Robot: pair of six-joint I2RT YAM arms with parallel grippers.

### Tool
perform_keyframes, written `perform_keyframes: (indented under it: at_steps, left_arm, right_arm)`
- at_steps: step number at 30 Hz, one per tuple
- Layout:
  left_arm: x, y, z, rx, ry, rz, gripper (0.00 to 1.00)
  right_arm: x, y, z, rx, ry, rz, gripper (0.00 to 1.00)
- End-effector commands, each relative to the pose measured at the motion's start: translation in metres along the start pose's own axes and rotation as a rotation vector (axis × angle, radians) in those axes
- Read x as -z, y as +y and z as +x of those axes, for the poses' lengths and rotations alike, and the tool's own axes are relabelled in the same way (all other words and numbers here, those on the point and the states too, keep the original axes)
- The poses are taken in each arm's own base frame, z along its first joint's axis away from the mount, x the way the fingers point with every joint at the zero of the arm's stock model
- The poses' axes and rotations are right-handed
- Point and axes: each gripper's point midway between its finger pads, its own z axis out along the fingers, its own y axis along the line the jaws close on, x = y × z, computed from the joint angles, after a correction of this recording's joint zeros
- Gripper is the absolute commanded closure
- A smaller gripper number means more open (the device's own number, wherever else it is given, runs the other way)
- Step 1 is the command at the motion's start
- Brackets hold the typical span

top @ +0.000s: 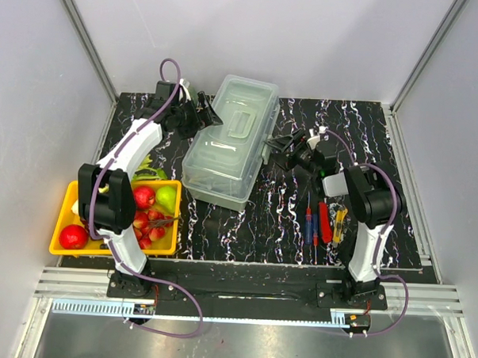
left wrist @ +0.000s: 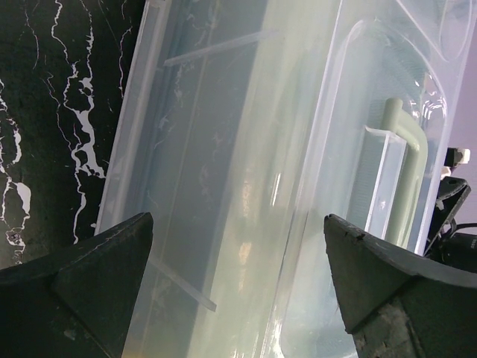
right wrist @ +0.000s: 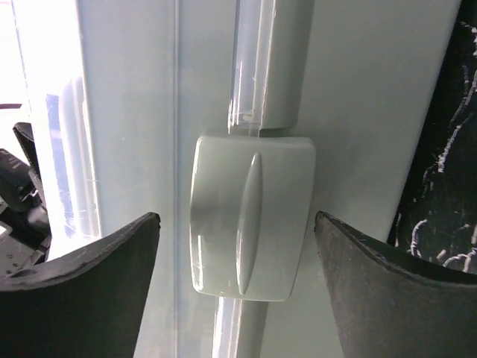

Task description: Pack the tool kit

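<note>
Toolbox (top: 229,139): translucent pale grey-green plastic, smooth and glossy, with soft highlights on the lid.
Latch (right wrist: 250,216): opaque pale grey-green plastic, smooth, with a satin sheen.
Lid handle (left wrist: 406,171): the same opaque pale plastic, smooth.
Desk (top: 285,221): black marble-look top with white veins, smooth, faintly shiny.
Left pincer (left wrist: 237,239): fingers (left wrist: 89,291) of matt black plastic, finely grained, with pale scuffs along the edges.
Right pincer (right wrist: 235,246): fingers (right wrist: 82,298) matt black, slightly grainy.
Hand tools (top: 324,221): red, blue and yellow handles that look like plastic; finish too small to tell.
Fruit tray (top: 63,211): smooth yellow-orange plastic.
Frame rails (top: 242,290): silver metal, ribbed, dull.
</note>
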Motion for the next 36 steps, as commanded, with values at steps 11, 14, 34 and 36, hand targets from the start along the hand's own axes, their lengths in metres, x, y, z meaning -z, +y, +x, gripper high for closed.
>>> perform_keyframes:
  at_steps: [11, 14, 34, 36]
  left_arm:
    - [-0.017, 0.051, 0.045, 0.008, 0.181, -0.168, 0.01]
    - [-0.018, 0.049, 0.042, 0.010, 0.174, -0.164, 0.01]
    - [-0.005, 0.049, 0.023, -0.004, 0.117, -0.204, 0.01]
    - [-0.004, 0.048, 0.021, -0.006, 0.111, -0.206, 0.01]
  right_arm:
    - [-0.035, 0.058, 0.032, 0.035, 0.204, -0.262, 0.33]
    - [-0.032, 0.063, 0.035, 0.015, 0.214, -0.335, 0.39]
    - [0.007, 0.102, 0.008, 0.049, 0.040, -0.465, 0.45]
    - [0.011, 0.103, 0.003, 0.040, 0.010, -0.460, 0.46]
